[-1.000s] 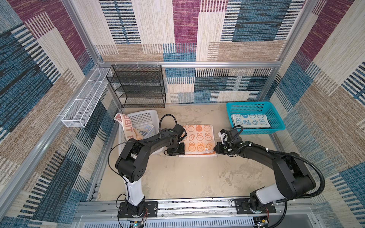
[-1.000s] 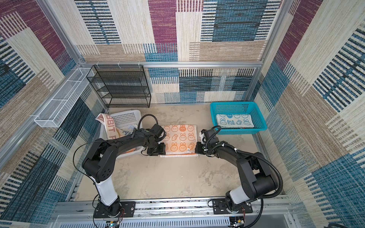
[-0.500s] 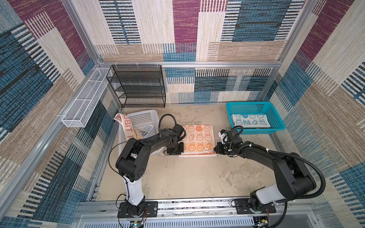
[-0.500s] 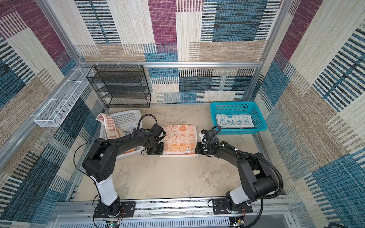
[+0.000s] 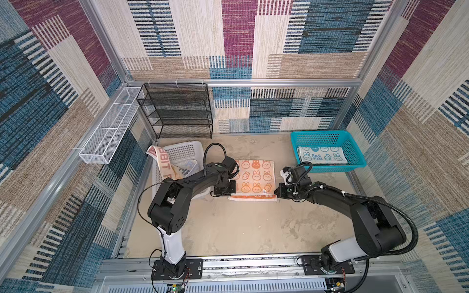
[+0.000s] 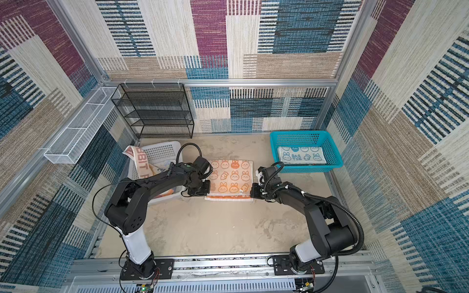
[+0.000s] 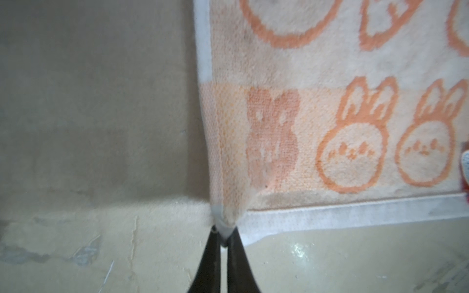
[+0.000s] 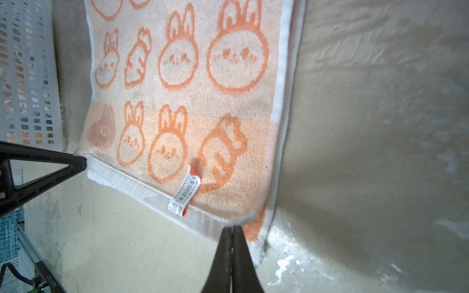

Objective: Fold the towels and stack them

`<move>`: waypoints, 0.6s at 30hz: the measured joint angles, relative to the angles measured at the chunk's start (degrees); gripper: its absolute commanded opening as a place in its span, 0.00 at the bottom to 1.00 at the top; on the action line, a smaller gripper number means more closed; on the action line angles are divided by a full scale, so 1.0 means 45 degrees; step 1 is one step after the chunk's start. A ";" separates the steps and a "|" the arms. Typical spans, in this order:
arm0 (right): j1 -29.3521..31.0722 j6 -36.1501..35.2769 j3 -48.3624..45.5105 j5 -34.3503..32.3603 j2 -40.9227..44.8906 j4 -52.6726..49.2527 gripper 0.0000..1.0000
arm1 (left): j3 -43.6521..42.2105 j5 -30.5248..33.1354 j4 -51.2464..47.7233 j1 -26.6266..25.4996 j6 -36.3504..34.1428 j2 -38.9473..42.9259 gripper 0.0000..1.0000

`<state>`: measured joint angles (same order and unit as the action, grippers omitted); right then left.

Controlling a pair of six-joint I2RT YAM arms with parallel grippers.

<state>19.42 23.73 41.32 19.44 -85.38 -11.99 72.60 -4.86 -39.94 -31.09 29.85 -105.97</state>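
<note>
- Left pincer (image 5: 231,194) and right pincer (image 5: 276,194), both top views: each sits at a lower corner of the orange-rabbit towel (image 5: 255,175), centre frame on the worktop (image 5: 241,228). The blue-rabbit towel (image 5: 321,157) lies folded in the teal basket (image 5: 327,133), right. The lettered towel (image 5: 163,165) hangs over the white basket (image 5: 184,149), left.
- Left wrist view: jaws are clamped on the extreme corner tip only. Risk: so shallow a bite may slip out when lifted.
- Right wrist view: jaws are clamped on the hem, lower centre. Two layers show there, and whether both are caught cannot be told. Risk: one layer drops, or uneven lift skews the fold.
</note>
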 measured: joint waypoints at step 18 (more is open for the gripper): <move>0.0000 -0.0102 0.0364 0.0005 0.0758 -0.0461 0.00 | 0.0869 0.0083 -0.0559 0.0024 -0.0010 0.0214 0.00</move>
<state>19.42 23.27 42.96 19.46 -81.97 -14.06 76.51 -4.49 -42.46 -30.98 29.80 -105.01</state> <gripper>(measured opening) 0.048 0.062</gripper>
